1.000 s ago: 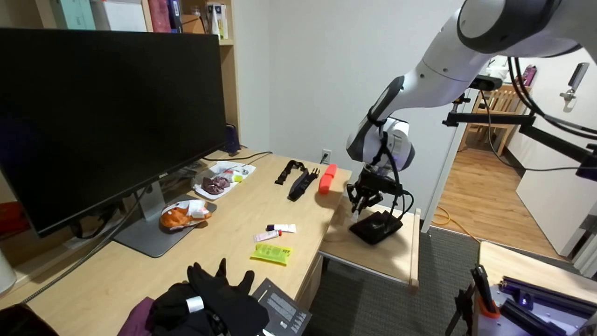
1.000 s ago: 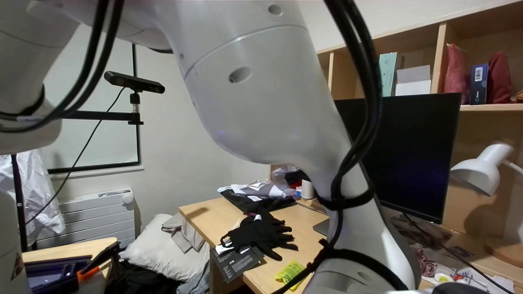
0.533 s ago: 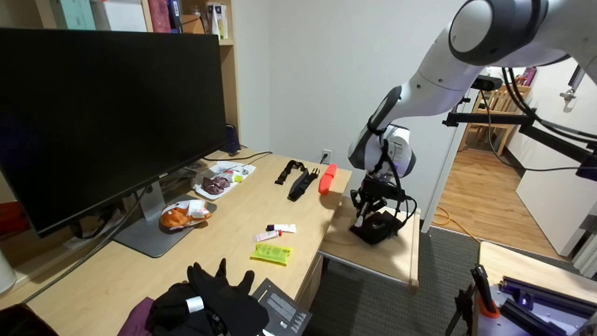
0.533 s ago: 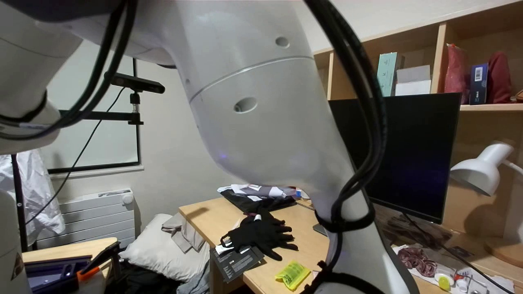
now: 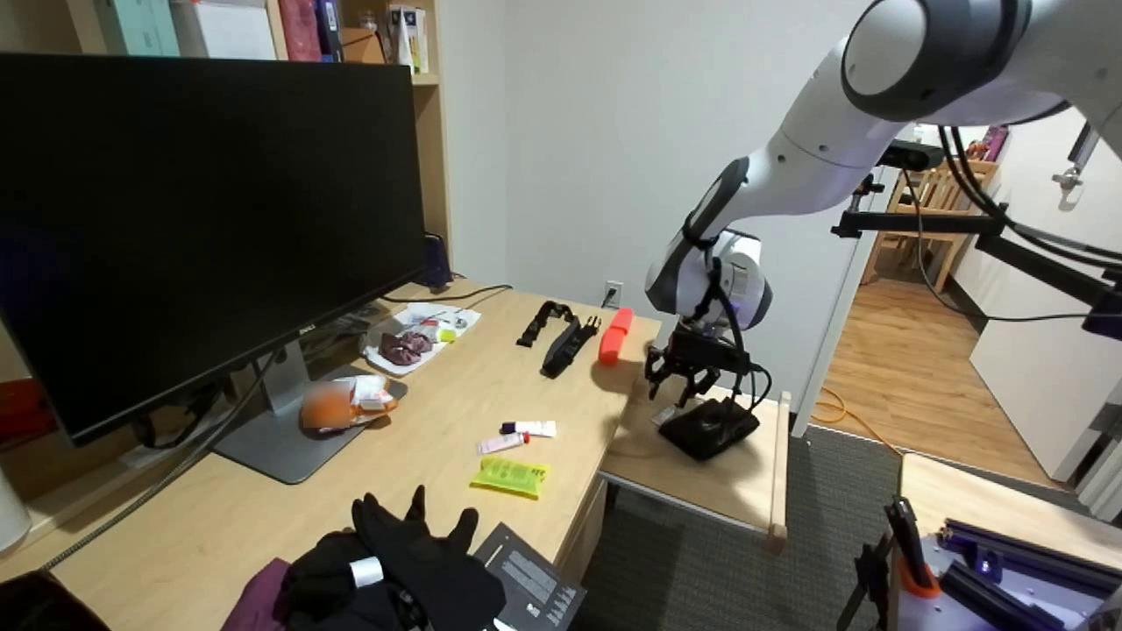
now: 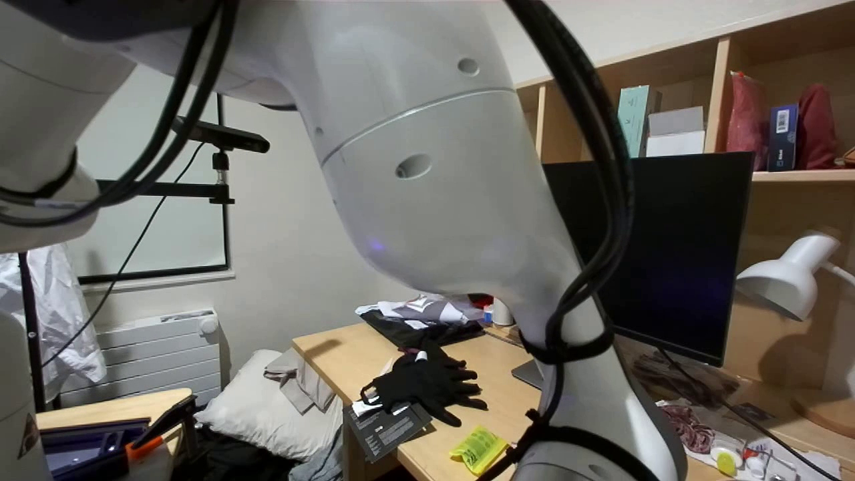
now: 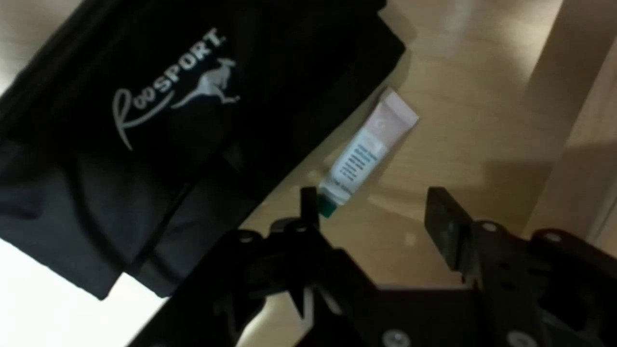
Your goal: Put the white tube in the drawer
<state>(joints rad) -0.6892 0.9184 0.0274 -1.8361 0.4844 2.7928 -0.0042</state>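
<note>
In the wrist view the white tube with a green cap lies flat on the wooden floor of the drawer. Beside it is a black pouch, a narrow strip of wood between them. My gripper is open above the drawer, fingers well apart, holding nothing; the green cap shows just by the left fingertip. An exterior view has the gripper over the pulled-out drawer, with the tube partly visible below it. In the remaining exterior view the arm fills the middle, and tube, drawer and fingers do not show.
The black pouch takes up the drawer's middle. On the desk beside it lie a red case, a black strap, two small tubes, a yellow packet and black gloves. A monitor stands behind.
The gripper came down into the drawer with the tube upright in it, then opened and rose slightly. The tube has been let go and now lies beside the pouch.
</note>
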